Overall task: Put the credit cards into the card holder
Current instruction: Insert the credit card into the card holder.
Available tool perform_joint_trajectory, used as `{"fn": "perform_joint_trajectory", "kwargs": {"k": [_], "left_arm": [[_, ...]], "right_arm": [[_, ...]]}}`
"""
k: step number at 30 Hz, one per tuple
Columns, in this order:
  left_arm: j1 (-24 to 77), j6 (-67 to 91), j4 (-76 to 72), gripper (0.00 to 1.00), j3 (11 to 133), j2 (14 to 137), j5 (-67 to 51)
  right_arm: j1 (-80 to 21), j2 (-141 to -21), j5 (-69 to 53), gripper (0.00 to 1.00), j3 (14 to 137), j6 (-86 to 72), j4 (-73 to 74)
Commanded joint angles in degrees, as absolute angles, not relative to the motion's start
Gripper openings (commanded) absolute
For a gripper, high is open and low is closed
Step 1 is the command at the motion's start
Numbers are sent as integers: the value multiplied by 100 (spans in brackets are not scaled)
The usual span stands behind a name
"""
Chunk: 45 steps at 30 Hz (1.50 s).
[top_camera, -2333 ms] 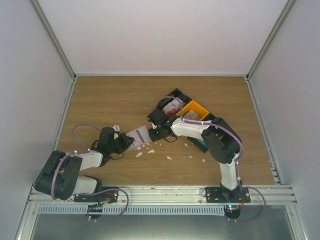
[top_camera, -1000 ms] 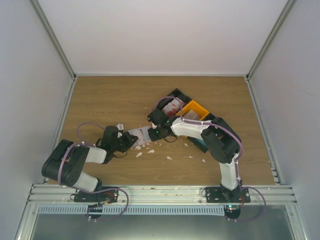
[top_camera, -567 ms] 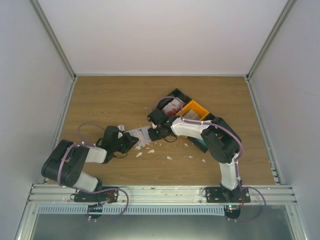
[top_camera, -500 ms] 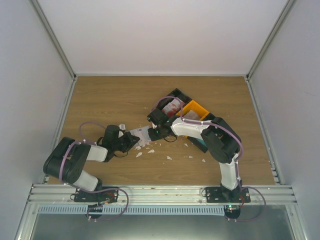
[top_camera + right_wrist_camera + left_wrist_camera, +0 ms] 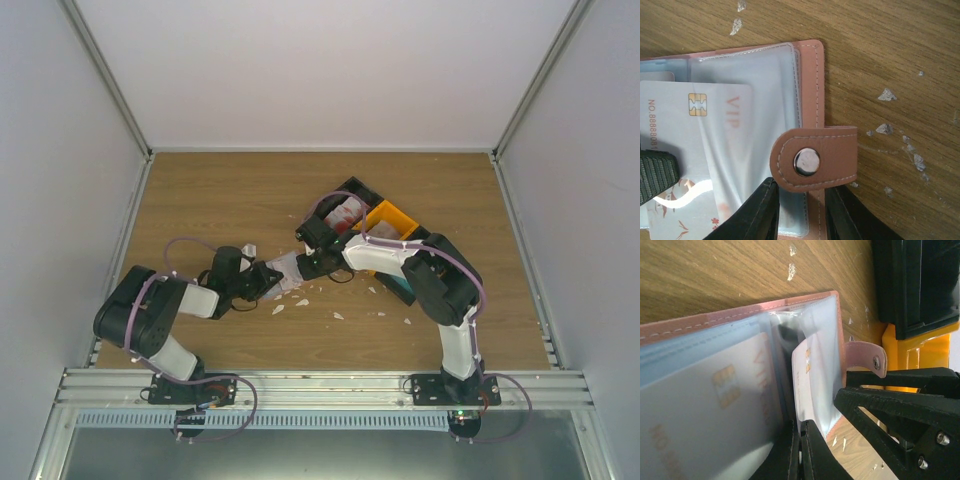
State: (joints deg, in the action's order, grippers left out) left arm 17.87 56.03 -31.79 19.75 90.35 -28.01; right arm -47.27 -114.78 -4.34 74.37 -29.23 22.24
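Credit card (image 5: pixel 685 130) reads "VIP" — "NO.8888…" — in card holder (image 5: pixel 810 85).

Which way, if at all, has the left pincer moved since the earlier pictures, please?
Yes: the left pincer has shifted slightly right, toward the orange bin.

Left pincer (image 5: pixel 259 283) with credit card (image 5: pixel 807 385) advanced rightward, closer against card holder (image 5: pixel 286 268); left elbow swung forward, inward.

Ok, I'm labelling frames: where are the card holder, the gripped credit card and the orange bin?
card holder (image 5: pixel 772 95): right wrist view, clear pocket sleeve.
credit card (image 5: pixel 695 135): right wrist view, pale face below the chip.
orange bin (image 5: pixel 920 352): left wrist view, its side wall.
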Motion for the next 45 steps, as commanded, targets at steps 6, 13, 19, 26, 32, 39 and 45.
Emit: {"fn": "perform_joint_trajectory", "kwargs": {"k": [6,13,19,26,32,39,45], "left_arm": [[1801,5557,-2752,0,1693,8491,-1697],[1788,5585,-2885,0,1611,8444,-1771],[1826,5726,-3295,0,1587,8805,-2052],[1903,5696,-3501,0,1641,8968,-1973],[2097,5743,-3682,0,1750,9256,-2077],[2338,5733,-3627,4,1948,9356,-1981],[2421,5703,-3596,7,2099,9475,-1957]], "right_arm": [[-4799,-11816,-620,26,7409,-2949,2467],[-4799,-11819,-691,26,7401,-2925,2444],[-4799,-11821,-795,26,7409,-2905,2393],[-4799,-11810,-905,26,7400,-2885,2332],[-4799,-11819,-936,26,7409,-2891,2329],[-4801,-11793,-926,26,7380,-2913,2323],[-4799,-11754,-978,26,7340,-2960,2253]]}}
